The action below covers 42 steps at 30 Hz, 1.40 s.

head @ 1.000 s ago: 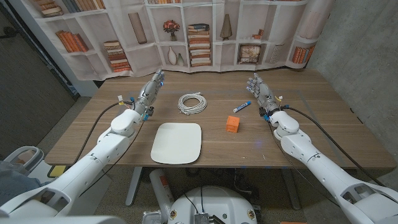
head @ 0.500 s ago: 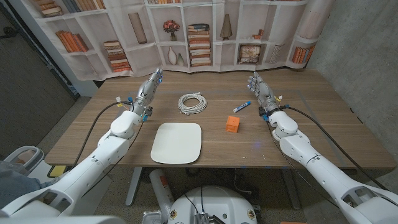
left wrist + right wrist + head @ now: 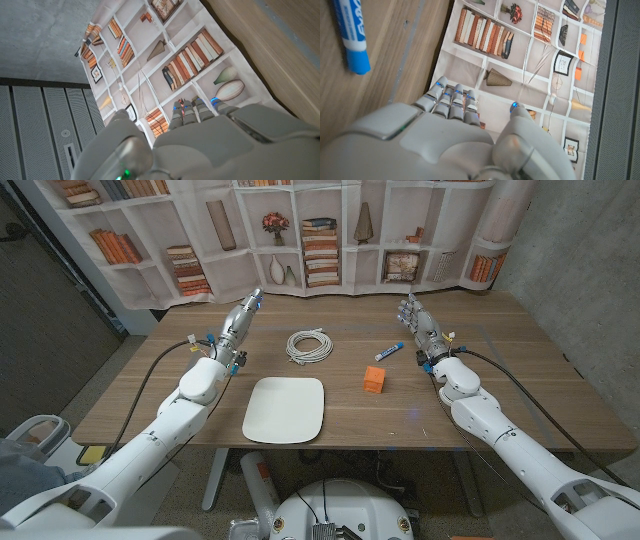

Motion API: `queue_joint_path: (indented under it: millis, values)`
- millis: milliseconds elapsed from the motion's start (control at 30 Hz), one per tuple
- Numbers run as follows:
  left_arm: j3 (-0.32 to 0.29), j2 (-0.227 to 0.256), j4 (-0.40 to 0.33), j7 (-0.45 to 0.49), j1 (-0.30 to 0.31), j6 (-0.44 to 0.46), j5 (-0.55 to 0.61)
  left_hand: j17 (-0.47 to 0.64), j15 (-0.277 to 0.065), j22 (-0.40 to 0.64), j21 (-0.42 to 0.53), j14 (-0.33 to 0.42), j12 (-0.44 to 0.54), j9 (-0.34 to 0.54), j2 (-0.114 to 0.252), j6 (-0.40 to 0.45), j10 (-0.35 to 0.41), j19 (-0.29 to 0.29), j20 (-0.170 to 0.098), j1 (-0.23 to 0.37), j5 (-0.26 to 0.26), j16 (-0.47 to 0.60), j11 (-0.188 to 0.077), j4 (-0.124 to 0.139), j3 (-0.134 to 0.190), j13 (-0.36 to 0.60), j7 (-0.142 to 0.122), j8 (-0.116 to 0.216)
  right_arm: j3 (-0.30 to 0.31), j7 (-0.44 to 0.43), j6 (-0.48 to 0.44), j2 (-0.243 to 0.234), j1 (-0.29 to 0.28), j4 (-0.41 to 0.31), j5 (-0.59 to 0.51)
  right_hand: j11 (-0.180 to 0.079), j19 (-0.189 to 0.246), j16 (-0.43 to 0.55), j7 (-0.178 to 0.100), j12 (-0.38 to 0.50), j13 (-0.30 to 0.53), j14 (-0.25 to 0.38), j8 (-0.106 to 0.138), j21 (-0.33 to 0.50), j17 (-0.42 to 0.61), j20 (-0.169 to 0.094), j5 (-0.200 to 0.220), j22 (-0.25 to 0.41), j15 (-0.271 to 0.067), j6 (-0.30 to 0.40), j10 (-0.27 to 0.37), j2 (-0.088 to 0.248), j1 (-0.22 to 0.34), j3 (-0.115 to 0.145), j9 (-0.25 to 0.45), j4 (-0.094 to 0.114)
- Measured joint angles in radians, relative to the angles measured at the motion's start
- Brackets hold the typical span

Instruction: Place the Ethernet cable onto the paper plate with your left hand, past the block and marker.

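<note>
A printed bookshelf backdrop is hanging behind a wooden table (image 3: 480, 415), and in the head view the table is carrying a coiled Ethernet cable (image 3: 309, 345) toward the far side, a white paper plate (image 3: 285, 409) nearer the robot, an orange block (image 3: 374, 380) to the plate's right and a blue-capped marker (image 3: 389, 352) beyond the block. The cable is lying well apart from the plate and is not being touched. The left hand (image 3: 237, 327) is reaching out over the table's far left, fingers straight and together, holding nothing; compared with a second earlier it is stretching slightly further toward the back edge and is lifting a little, though it is not yet turning toward the cable. The right hand (image 3: 419, 328) is waiting on the far right, fingers extended and empty, just as it was a second ago. The cable, plate, block and marker are all sitting where they were.

In the left wrist view, the left hand (image 3: 200, 135) is showing its back with fingers pointing at the backdrop, nothing in its grasp.

In the right wrist view, the right hand (image 3: 455, 135) is likewise released, with the marker (image 3: 351, 35) lying on the wood just beside it.

The task seems to be only beginning: the left arm is starting to move, and the approach to the cable is probably still to come.
</note>
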Motion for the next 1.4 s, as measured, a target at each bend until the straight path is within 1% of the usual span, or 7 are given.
queue_joint_path:
  millis: [200, 400, 767, 867, 1067, 1233, 1400]
  values:
    - [0.0, 0.016, -0.028, 0.012, 0.013, 0.0, 0.019, 0.0, -0.001, 0.0, 0.0, 0.004, 0.0, 0.0, 0.005, 0.001, 0.004, 0.005, -0.005, 0.005, 0.0, 0.0, -0.003, 0.0, 0.0, 0.0, -0.001, 0.0, 0.0, 0.007, -0.004, 0.0, 0.003, 0.0, 0.004, 0.0, 0.0, 0.0, 0.0, 0.0, 0.0, 0.0, 0.0, -0.004, 0.0, 0.0, 0.0, 0.0, 0.0, 0.0, 0.0, 0.0, 0.0, 0.0, 0.0, 0.0]
    - [0.001, 0.024, -0.046, 0.06, 0.022, -0.001, 0.088, 0.0, -0.004, 0.0, 0.0, 0.007, 0.0, 0.0, 0.001, 0.01, 0.009, 0.009, -0.002, 0.011, 0.001, 0.0, -0.009, -0.008, 0.0, 0.0, -0.003, 0.0, -0.001, 0.007, -0.004, 0.002, 0.003, 0.003, 0.006, 0.0, 0.007, 0.0, 0.0, 0.0, 0.0, 0.0, 0.0, -0.004, 0.0, 0.007, 0.0, 0.0, 0.0, 0.0, 0.0, 0.0, 0.0, 0.0, 0.0, 0.0]
    - [0.003, 0.037, -0.078, 0.139, 0.041, 0.009, 0.195, 0.0, -0.013, 0.0, 0.0, 0.026, 0.0, 0.0, 0.01, 0.021, 0.026, 0.022, 0.001, 0.029, 0.008, 0.0, -0.014, -0.012, 0.004, 0.0, -0.007, 0.0, -0.002, 0.008, 0.001, 0.006, -0.004, 0.004, 0.007, 0.0, 0.007, 0.0, 0.005, 0.0, 0.0, 0.005, 0.0, -0.007, 0.0, 0.007, 0.0, 0.0, 0.006, 0.005, 0.0, 0.0, 0.0, 0.003, 0.0, -0.003]
    - [0.003, 0.042, -0.087, 0.161, 0.045, 0.015, 0.225, 0.0, -0.013, 0.0, 0.0, 0.026, 0.004, 0.0, 0.013, 0.026, 0.032, 0.029, -0.003, 0.032, 0.008, 0.0, -0.011, -0.015, 0.007, 0.0, -0.007, 0.0, -0.002, 0.007, 0.003, 0.006, -0.007, 0.004, 0.007, -0.005, 0.007, 0.0, 0.005, 0.0, 0.0, 0.005, 0.0, -0.007, 0.0, 0.007, 0.0, 0.0, 0.006, 0.005, 0.005, 0.0, 0.0, 0.003, 0.0, -0.003]
    - [0.003, 0.049, -0.105, 0.192, 0.054, 0.027, 0.269, 0.0, -0.022, 0.0, 0.0, 0.034, 0.004, 0.0, 0.015, 0.036, 0.039, 0.029, -0.003, 0.042, 0.008, 0.0, -0.018, -0.016, 0.008, 0.0, -0.003, 0.0, -0.002, 0.007, 0.007, 0.007, -0.01, 0.004, 0.009, -0.005, 0.007, 0.0, 0.005, -0.004, 0.0, 0.005, 0.0, -0.011, 0.0, 0.007, 0.0, 0.005, 0.006, 0.005, 0.005, 0.0, 0.0, 0.003, 0.0, -0.003]
    - [0.004, 0.056, -0.124, 0.224, 0.062, 0.047, 0.314, 0.0, -0.02, 0.0, 0.0, 0.045, 0.004, 0.0, 0.019, 0.044, 0.045, 0.034, 0.002, 0.046, 0.008, 0.002, -0.023, -0.024, 0.009, 0.0, -0.008, 0.008, -0.002, 0.01, 0.009, 0.009, -0.011, 0.007, 0.011, 0.0, 0.011, 0.0, 0.006, -0.004, 0.0, 0.005, 0.0, -0.015, 0.0, 0.003, -0.004, 0.005, 0.006, 0.005, 0.011, 0.0, 0.0, 0.003, 0.0, -0.003]
    - [0.003, 0.065, -0.15, 0.251, 0.074, 0.067, 0.352, 0.0, -0.022, 0.0, 0.0, 0.047, 0.004, 0.0, 0.023, 0.05, 0.05, 0.039, -0.004, 0.06, 0.015, 0.008, -0.028, -0.028, 0.014, 0.0, -0.007, 0.008, -0.002, 0.015, 0.013, 0.011, -0.009, 0.012, 0.013, 0.0, 0.013, 0.0, 0.006, -0.004, 0.0, 0.005, 0.0, -0.015, 0.0, 0.001, -0.004, 0.005, 0.006, 0.005, 0.011, 0.0, 0.0, -0.002, 0.0, -0.007]
